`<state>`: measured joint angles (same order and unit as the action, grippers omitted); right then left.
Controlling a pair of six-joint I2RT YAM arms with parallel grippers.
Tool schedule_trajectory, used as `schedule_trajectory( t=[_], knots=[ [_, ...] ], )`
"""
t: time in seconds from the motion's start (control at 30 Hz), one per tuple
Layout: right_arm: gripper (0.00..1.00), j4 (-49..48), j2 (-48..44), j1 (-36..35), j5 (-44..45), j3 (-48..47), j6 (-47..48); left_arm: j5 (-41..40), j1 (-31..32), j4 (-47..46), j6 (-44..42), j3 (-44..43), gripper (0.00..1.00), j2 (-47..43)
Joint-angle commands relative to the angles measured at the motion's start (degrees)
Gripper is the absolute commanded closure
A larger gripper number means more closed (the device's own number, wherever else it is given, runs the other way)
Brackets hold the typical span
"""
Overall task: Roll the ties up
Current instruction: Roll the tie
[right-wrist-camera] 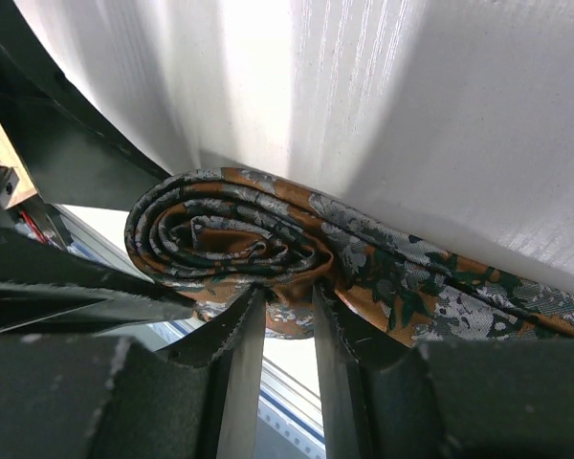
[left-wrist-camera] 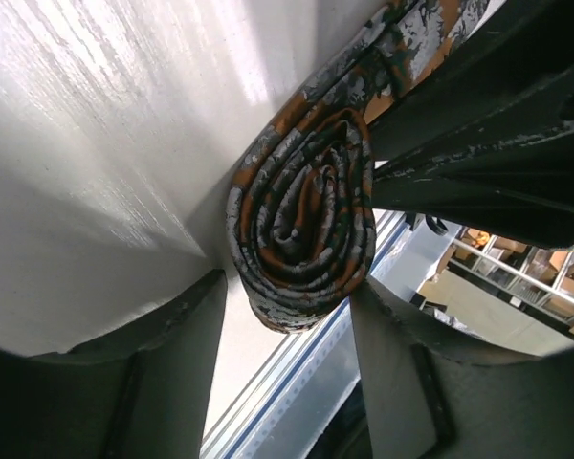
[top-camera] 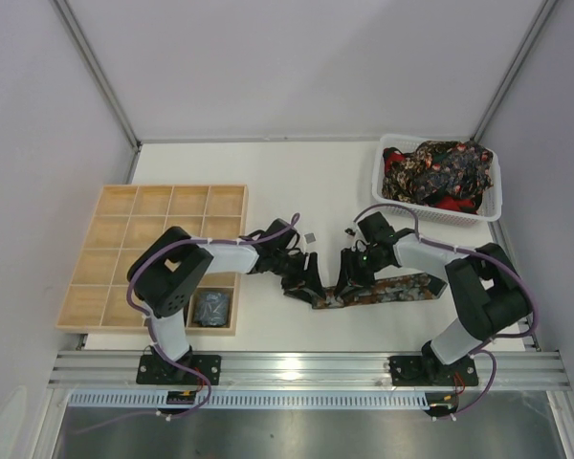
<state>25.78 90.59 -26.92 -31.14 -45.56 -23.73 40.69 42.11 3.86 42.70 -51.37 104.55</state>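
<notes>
1. The necktie (top-camera: 387, 289), brown-orange with grey and green pattern, lies on the white worktop (top-camera: 297, 182) near its near edge, about mid-width. The flat tail runs right under the right arm.
2. The left end of the necktie is wound into a coil (left-wrist-camera: 301, 225), standing on edge against the worktop.
3. The left hand (top-camera: 303, 277) is at the coil. In the left wrist view its fingers (left-wrist-camera: 177, 373) bracket the lower part of the coil, one on each side. They seem to touch the fabric, but I cannot tell whether they grip it.
4. The right hand (top-camera: 348, 279) is just right of the left hand. In the right wrist view its fingers (right-wrist-camera: 231, 359) stand close together, not yet clenched on a fold at the edge of the coil where the tail leaves it.
5. The wooden grid tray (top-camera: 134, 201) is at the left, with one rolled dark tie (top-camera: 210, 308) in its near-right corner compartment.
6. The white mesh basket (top-camera: 438, 216) is at the far right, holding a heap of unrolled ties (top-camera: 435, 172).
</notes>
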Motion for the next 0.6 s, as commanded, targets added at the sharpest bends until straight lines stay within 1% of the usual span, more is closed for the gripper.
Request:
schedule_trajectory(
  t=[0.0,0.03,0.07,0.1,0.17,0.23,0.27,0.57],
  knots=[
    [0.69,-1.35,1.78,0.02,2.92,-1.90,1.14,-0.35,0.78,1.51,1.07,-2.15,0.44,0.83],
    [0.69,-1.35,2.13,-0.15,2.92,-2.34,1.14,-0.17,0.78,1.24,1.25,-1.98,0.49,1.09],
    [0.70,-1.09,2.40,-0.76,2.92,-2.95,1.31,0.09,0.78,1.33,1.25,-2.15,0.67,1.70],
    [0.70,-0.91,2.66,-1.12,3.10,-3.39,1.66,0.44,0.78,1.59,1.33,-2.76,0.76,1.88],
    [0.70,-0.21,2.93,-1.73,3.19,-4.01,1.93,-0.43,0.70,4.12,1.33,-3.55,0.87,2.32],
    [0.69,0.32,2.93,-1.91,3.10,-4.89,2.45,-0.52,0.52,3.96,2.04,-3.64,0.93,2.06],
    [0.69,1.28,2.84,-2.00,3.19,-5.32,2.72,-0.69,0.35,4.75,2.30,-3.64,1.00,1.88],
    [0.68,7.61,-1.11,-2.70,2.75,-10.25,5.44,-2.71,-1.50,14.32,3.62,-2.41,1.00,-3.03]
  ],
)
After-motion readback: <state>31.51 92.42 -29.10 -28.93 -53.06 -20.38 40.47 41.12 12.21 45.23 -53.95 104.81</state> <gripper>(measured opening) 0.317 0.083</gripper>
